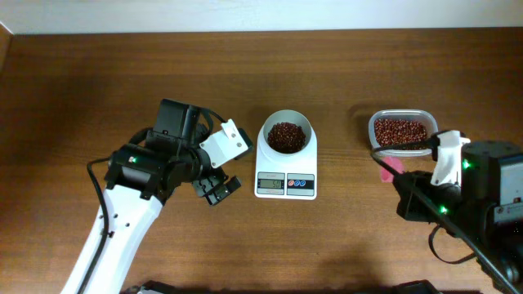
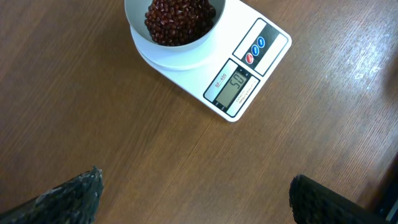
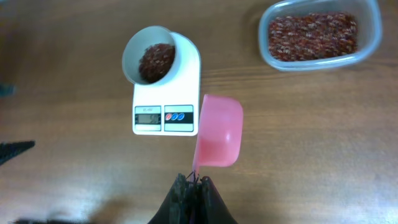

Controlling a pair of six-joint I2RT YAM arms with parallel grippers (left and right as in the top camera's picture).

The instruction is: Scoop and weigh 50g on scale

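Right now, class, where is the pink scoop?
In the right wrist view the pink scoop sits empty in the shut right gripper, just right of the scale, with the bean tub beyond it.

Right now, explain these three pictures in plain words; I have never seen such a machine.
A robot's left arm and right arm work at a wooden table. One picture looks down from above; the other two come from cameras on the wrists. In the middle stands a white scale whose bowl holds red-brown beans. To its right a clear tub holds more. The left end effector is open and empty. The right end effector is shut on the handle of a pink scoop, which looks empty.
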